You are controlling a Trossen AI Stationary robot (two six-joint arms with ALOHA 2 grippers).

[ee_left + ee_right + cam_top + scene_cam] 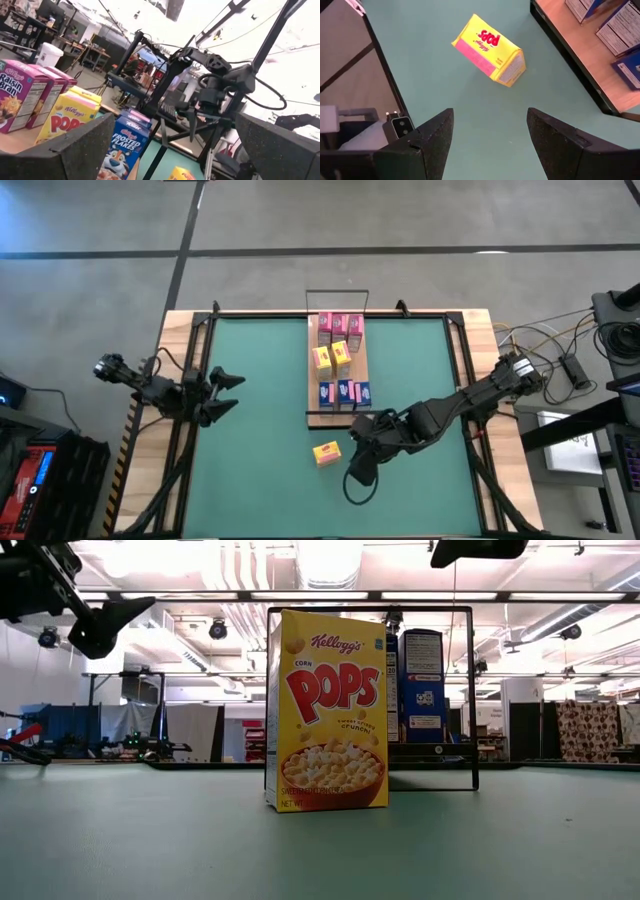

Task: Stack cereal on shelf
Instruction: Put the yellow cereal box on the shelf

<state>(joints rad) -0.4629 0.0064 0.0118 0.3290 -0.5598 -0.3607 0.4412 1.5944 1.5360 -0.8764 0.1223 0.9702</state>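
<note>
High view: right gripper (352, 452) jaws apart, empty, beside stray Corn Pops box (327, 453) off shelf (357, 370); light stiff cardboard, pinch its broad faces.

A long, narrow light-wood shelf (338, 416) lies flat across the middle of the green table, with thin black wire rails at its short ends. On it stand small cereal boxes: pink ones (339, 326) at the far end, yellow ones (332, 358) in the middle, blue ones (344, 391) nearest. One yellow Corn Pops box (327, 453) stands upright alone on the table, just off the shelf's near end.
</note>
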